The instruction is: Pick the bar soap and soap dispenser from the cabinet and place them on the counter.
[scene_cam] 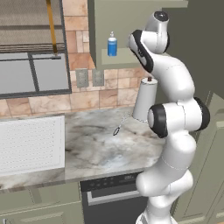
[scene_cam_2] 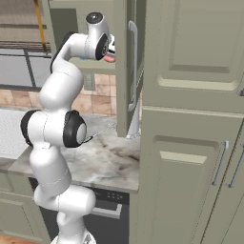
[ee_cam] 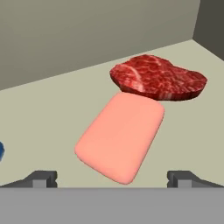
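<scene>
In the hand view the coral-pink bar soap [ee_cam: 120, 135] lies flat on the cabinet shelf [ee_cam: 52, 113], just ahead of my gripper [ee_cam: 113, 179]. The gripper is open, with one fingertip on each side of the soap's near end and apart from it. A blue sliver of the soap dispenser [ee_cam: 1, 151] shows at the left edge. From the left base view the blue dispenser [scene_cam: 112, 45] stands upright on the shelf [scene_cam: 122, 56], left of my wrist. My hand [scene_cam_2: 112, 49] reaches into the cabinet beside its open door [scene_cam_2: 125, 66]. The counter [scene_cam: 100, 144] lies below.
A dark red marbled disc [ee_cam: 158, 77] lies right behind the soap, touching or nearly so. On the counter stand a white paper-towel roll [scene_cam: 144, 103] and a thin whisk-like tool [scene_cam: 120, 127]; a white perforated panel [scene_cam: 30, 144] lies at the left. A tall cabinet front [scene_cam_2: 190, 143] rises on the right.
</scene>
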